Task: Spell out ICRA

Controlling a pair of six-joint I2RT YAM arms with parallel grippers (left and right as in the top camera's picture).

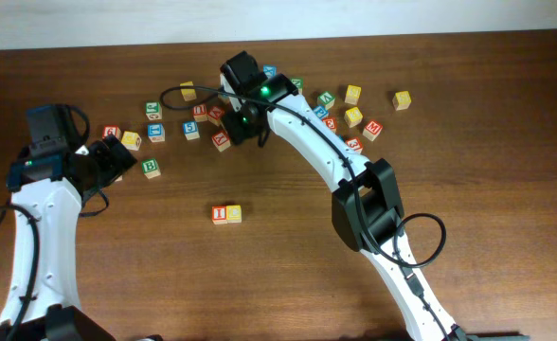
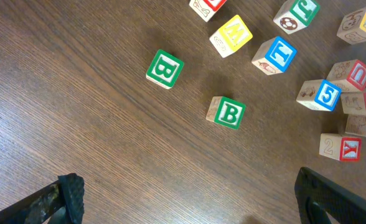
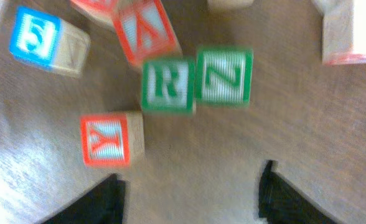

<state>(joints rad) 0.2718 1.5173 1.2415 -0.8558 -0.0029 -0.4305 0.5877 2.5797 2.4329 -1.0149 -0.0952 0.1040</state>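
Note:
A red I cube (image 1: 220, 215) and a yellow C cube (image 1: 233, 214) sit side by side on the wood, in front of the scattered pile. The green R cube (image 3: 167, 85) lies just ahead of my right gripper (image 3: 189, 186), touching a green N cube (image 3: 224, 76). The red A cube (image 3: 147, 32) lies tilted behind the R. My right gripper (image 1: 243, 125) hangs over that cluster, open, with only bare wood between its fingers. My left gripper (image 2: 192, 199) is wide open over bare table at the left, well short of two green B cubes (image 2: 228, 113).
A red Y cube (image 3: 106, 140) sits close to the right gripper's left finger, and a blue 5 cube (image 3: 35, 36) lies beyond it. Yellow M (image 2: 231, 35) and blue T (image 2: 274, 54) cubes lie ahead of the left gripper. Several more cubes are scattered at the back right (image 1: 353, 117).

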